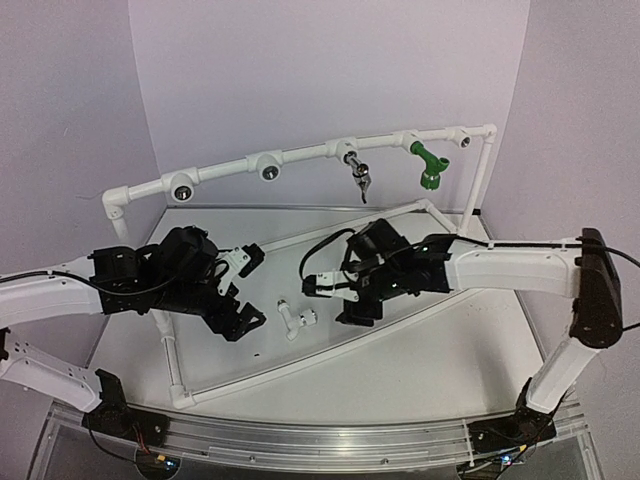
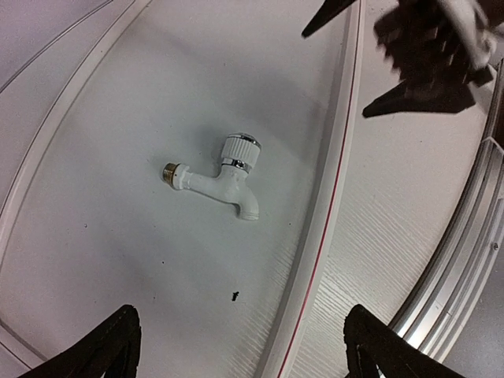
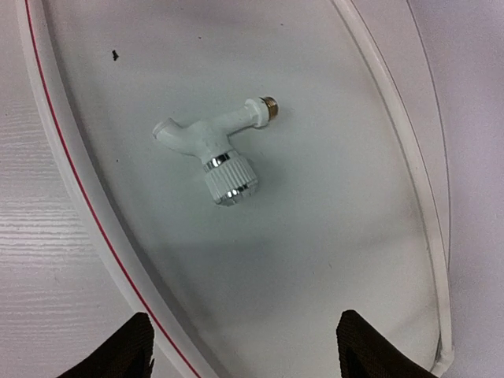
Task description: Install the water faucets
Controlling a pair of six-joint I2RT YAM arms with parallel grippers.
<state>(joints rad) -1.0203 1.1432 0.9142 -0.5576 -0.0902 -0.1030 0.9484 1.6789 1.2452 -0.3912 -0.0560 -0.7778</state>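
Installed so far, judging by position: chrome faucet [image 1: 358,176] and green faucet [image 1: 428,166], hanging from the top rail of the pipe frame [image 1: 300,152]. Left to fit: white faucet [image 1: 297,320], lying on its side on the bench [image 1: 420,350], between both arms and touched by neither. Left end effector [image 1: 243,292] spread wide, empty; right end effector [image 3: 244,346] likewise wide, empty. Judged two of three visible faucets done; grasp not yet made.

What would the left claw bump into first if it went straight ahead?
Probably the white faucet lying on the table, nearly centred ahead of the open left claw. Depth is unclear, so it might touch the table beside it.
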